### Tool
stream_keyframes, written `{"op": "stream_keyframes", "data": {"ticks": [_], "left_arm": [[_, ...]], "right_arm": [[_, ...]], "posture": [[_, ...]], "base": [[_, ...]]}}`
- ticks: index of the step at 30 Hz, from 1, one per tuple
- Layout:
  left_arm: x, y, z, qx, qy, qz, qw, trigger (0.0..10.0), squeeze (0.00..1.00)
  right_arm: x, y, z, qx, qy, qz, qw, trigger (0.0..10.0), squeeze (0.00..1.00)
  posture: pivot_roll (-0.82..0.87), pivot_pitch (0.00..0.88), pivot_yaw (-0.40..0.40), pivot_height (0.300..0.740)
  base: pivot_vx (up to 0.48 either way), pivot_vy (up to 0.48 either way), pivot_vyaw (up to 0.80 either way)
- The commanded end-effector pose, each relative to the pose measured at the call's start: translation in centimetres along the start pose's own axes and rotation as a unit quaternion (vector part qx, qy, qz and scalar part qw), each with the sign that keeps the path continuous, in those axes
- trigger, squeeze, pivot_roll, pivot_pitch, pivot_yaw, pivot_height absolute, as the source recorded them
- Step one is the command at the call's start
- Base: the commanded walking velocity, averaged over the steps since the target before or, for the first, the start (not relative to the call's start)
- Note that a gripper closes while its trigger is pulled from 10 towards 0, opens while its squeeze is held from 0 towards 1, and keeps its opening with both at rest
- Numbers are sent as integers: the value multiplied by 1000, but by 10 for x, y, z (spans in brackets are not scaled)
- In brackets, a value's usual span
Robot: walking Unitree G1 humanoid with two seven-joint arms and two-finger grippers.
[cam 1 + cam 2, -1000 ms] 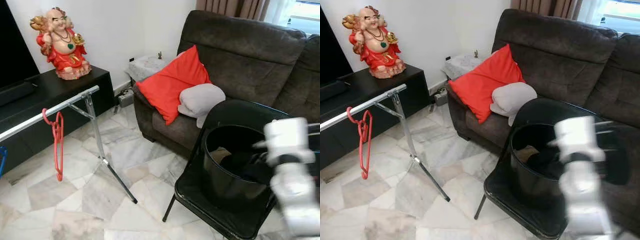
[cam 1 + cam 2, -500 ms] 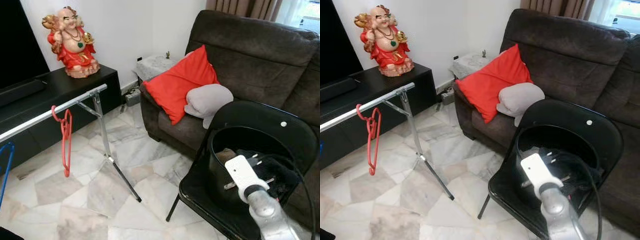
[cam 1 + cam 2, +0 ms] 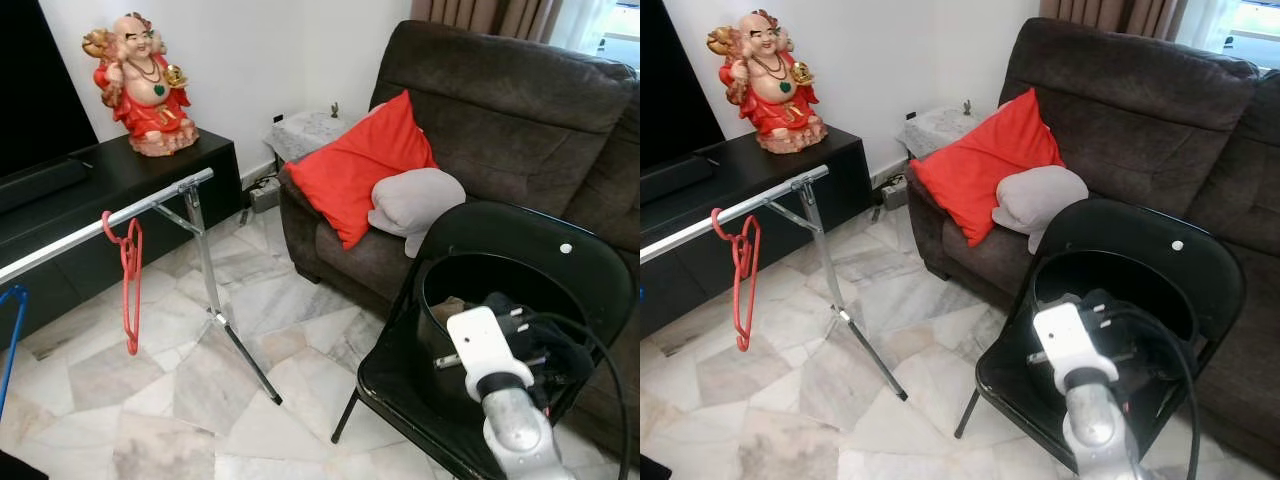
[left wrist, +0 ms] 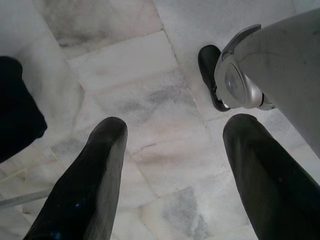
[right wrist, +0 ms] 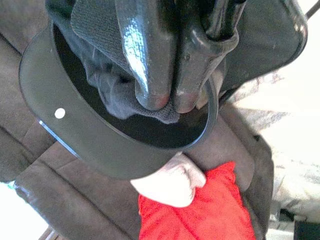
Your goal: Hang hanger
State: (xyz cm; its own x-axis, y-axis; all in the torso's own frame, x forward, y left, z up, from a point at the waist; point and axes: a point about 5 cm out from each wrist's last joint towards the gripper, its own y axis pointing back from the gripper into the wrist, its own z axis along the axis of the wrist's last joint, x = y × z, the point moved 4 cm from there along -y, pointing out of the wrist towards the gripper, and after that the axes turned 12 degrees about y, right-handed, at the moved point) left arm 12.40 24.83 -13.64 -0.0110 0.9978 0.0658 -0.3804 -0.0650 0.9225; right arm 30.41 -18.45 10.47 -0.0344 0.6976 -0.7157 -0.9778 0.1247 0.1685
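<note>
Black fingers of the right hand (image 5: 165, 97) are pressed together down in the black bucket (image 3: 440, 300), which stands on the seat of a black folding chair (image 3: 560, 260). In the right wrist view the two fingertips are clenched on dark grey knitted cloth (image 5: 100, 30) heaped in the bucket; whether a hanger sits between them or under the cloth I cannot tell. From the head, the silver right arm reaches forward and down over the bucket's near rim, which suits a dig into the pile for the next piece to carry over.

The left hand (image 4: 170, 175) hangs idle, its fingers spread wide apart and pointing at the marble floor (image 4: 150, 100), with the robot's own foot beside it.

Well apart to the robot's left stands the metal clothes rail (image 3: 110, 218) on its slanted legs, in front of a low black cabinet (image 3: 120, 170) that carries a red and gold figurine (image 3: 140, 80). One red hanger (image 3: 128, 285) already hangs from the bar, hook over it and body dangling free, and a blue one (image 3: 10, 340) shows at the picture's edge. Behind the chair is a dark brown sofa (image 3: 500, 100) with a red cushion (image 3: 360, 165) and a grey pillow (image 3: 415, 200).

Judging by this, the pick-up step is in hand, and the walk to the rail is not yet begun.
</note>
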Motion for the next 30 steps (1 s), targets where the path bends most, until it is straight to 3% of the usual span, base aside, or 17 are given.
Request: {"op": "stream_keyframes", "data": {"ticks": [1, 11, 18, 24, 27, 28, 29, 30], "left_arm": [[4, 1, -3, 6, -13, 3, 1000, 10000, 0], [2, 1, -4, 5, -9, 2, 1000, 10000, 0], [1, 1, -4, 5, -7, 1, 1000, 10000, 0], [1, 1, -5, 7, -11, 0, 1000, 10000, 0], [1, 1, -5, 6, -12, 0, 1000, 10000, 0], [2, 1, -4, 6, -12, 0, 1000, 10000, 0], [2, 1, -4, 6, -12, 0, 1000, 10000, 0], [2, 1, -4, 5, -12, 0, 1000, 10000, 0]], "right_arm": [[6, 1, 4, -8, 1, 19, 1000, 0, 0], [13, -2, -16, 26, 15, 36, 999, 0, 0], [30, -1, -30, 54, 5, 72, 996, 0, 0], [37, 1, -30, 56, -40, 86, 994, 0, 0], [40, 1, -28, 53, -47, 94, 993, 510, 0], [47, 2, -26, 47, -48, 118, 991, 2353, 0], [49, 3, -25, 45, -47, 125, 990, 2353, 0], [52, 4, -25, 45, -46, 135, 989, 4039, 0]], "posture": [[20, 8, 30, 740], [31, 7, 17, 740], [21, 9, 11, 740], [5, 9, 19, 740], [5, 9, 19, 740], [7, 8, 18, 740], [7, 8, 18, 740], [7, 8, 18, 740]], "base": [[0, 0, 0], [0, 0, 0], [0, 0, 0], [0, 0, 0], [0, 0, 0], [0, 0, 0], [0, 0, 0], [0, 0, 0]]}}
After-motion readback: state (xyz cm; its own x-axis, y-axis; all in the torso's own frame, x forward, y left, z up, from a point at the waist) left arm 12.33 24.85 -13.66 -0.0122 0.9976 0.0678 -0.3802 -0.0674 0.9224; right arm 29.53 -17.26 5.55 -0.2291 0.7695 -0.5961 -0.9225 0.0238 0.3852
